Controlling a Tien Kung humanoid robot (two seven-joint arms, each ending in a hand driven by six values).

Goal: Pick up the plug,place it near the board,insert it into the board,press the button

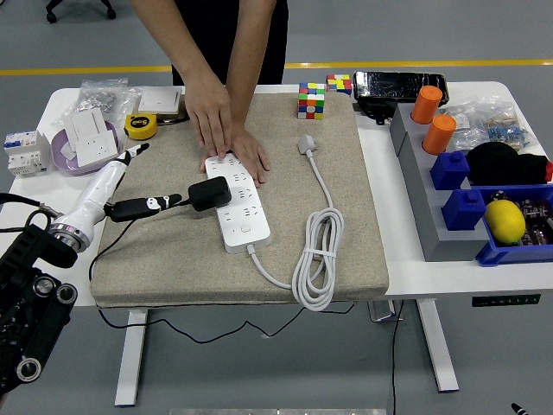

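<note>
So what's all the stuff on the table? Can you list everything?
Mat: 1, beige, middle of the table.
Power strip: 1, white, on the mat.
Plug: 1, black, at the strip's left edge.
White cable: 1, coiled, right of the strip.
Cubes: 2, many colours, far edge of the mat.
Tape measure: 1, yellow, far left.
Cups: 2, orange, right side.
Bin: 1, blue, right side.
Lemon: 1, yellow, in the bin.
Person's hands: 2, at the strip's far end.
Left hand: 1, white and black, left of the plug, fingers by it.
</note>
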